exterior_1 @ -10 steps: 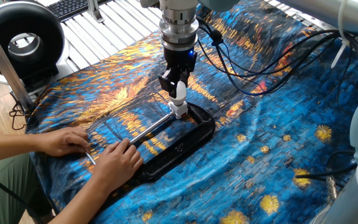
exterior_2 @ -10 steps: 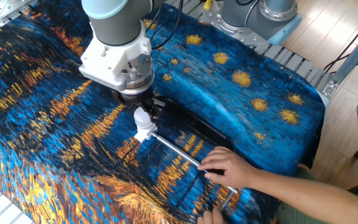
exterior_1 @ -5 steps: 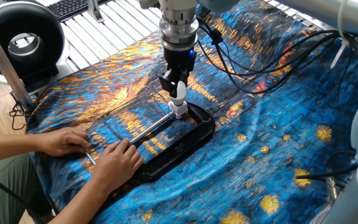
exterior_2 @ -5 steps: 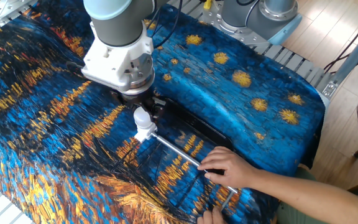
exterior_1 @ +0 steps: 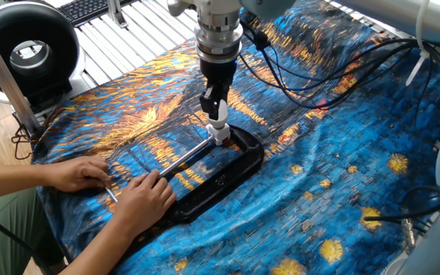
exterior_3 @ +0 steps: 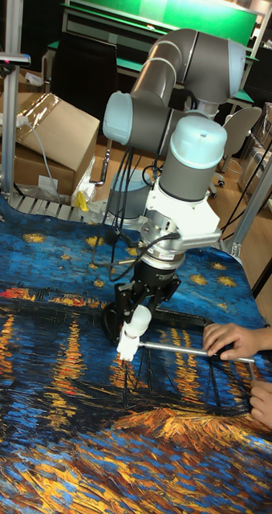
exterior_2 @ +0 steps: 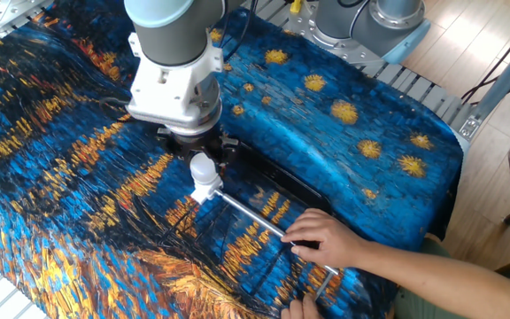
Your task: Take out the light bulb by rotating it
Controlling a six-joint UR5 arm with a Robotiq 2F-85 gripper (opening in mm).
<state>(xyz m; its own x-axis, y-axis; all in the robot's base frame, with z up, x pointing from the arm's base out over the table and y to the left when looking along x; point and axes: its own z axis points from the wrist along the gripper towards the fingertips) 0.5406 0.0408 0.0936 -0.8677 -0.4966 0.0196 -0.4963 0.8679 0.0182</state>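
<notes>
The white frosted light bulb [exterior_1: 218,117] [exterior_2: 201,166] [exterior_3: 138,322] stands upright in a small white socket [exterior_1: 220,137] [exterior_2: 204,188] [exterior_3: 127,348] at the end of a metal rod [exterior_1: 185,159] [exterior_2: 264,221]. My gripper [exterior_1: 217,108] [exterior_2: 200,159] [exterior_3: 140,315] hangs straight down over the bulb, its dark fingers shut on the globe from both sides. The bulb's screw base is hidden inside the socket.
A black tray [exterior_1: 228,183] lies under the socket on the blue and orange cloth. A person's hands [exterior_1: 136,200] [exterior_2: 324,237] [exterior_3: 230,340] hold the rod down near the table's edge. A black ring light [exterior_1: 25,50] stands at the far left, and cables [exterior_1: 312,84] trail behind the arm.
My wrist has turned about its vertical axis with the fingers still on the bulb. The bulb, socket, rod and hands stay in the same place.
</notes>
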